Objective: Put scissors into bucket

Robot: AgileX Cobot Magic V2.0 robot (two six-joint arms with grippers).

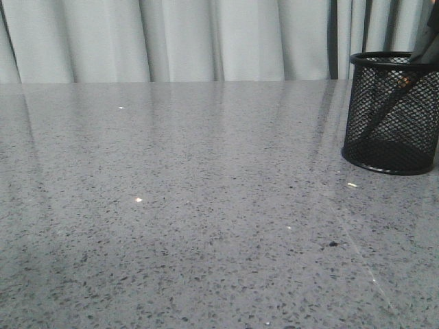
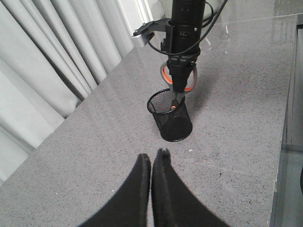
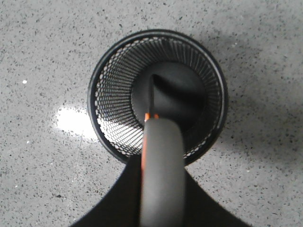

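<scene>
The black wire-mesh bucket [image 1: 392, 113] stands upright at the table's far right, and shows in the left wrist view [image 2: 171, 115] and right wrist view [image 3: 158, 92]. My right gripper [image 2: 179, 80] hangs straight over it, shut on the scissors [image 2: 177, 85] by their grey, orange-lined handles. The dark blades point down inside the bucket [image 3: 152, 97]; the grey handle [image 3: 162, 175] fills the gap between the fingers. In the front view only a dark slanted blade [image 1: 391, 103] shows through the mesh. My left gripper [image 2: 152, 158] is shut and empty, well short of the bucket.
Grey speckled table [image 1: 192, 205] with pale curtains [image 1: 171, 38] behind its far edge. The table's edge and a gap run along one side in the left wrist view [image 2: 284, 142].
</scene>
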